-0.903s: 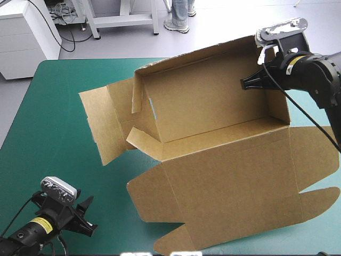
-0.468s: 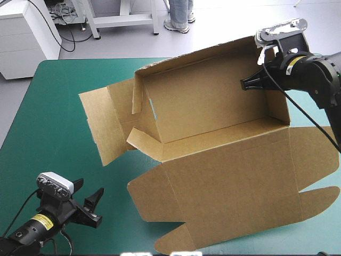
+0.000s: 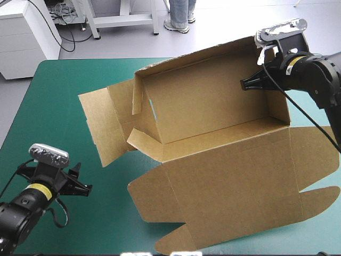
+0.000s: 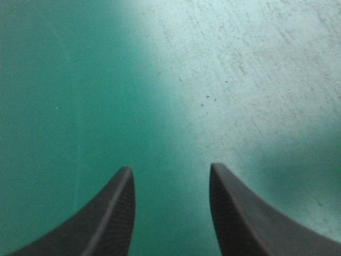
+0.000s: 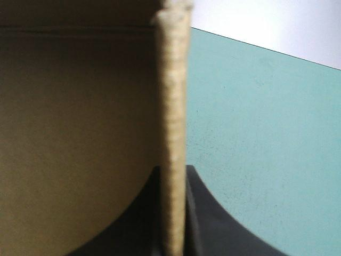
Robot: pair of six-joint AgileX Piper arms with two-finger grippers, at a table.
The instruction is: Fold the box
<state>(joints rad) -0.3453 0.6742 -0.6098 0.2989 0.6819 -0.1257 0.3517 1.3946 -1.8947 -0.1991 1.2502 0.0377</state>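
Observation:
The brown box stands in the middle and right of the table with its long back wall and right end wall raised. Its lid lies flat toward the front edge. At the left end a flap lies spread out and a small tab sticks out. My right gripper is shut on the top of the right end wall. In the right wrist view the board's edge runs between my black fingers. My left gripper hovers open near the front left, away from the box, over bare cover.
Teal-green cover shows on the whole left side, between my left gripper and the box. The lid's rounded flaps reach the table's right and front edges.
My left gripper has moved away from the table's front edge and a little to the left, still open. The box and my right gripper have not moved.

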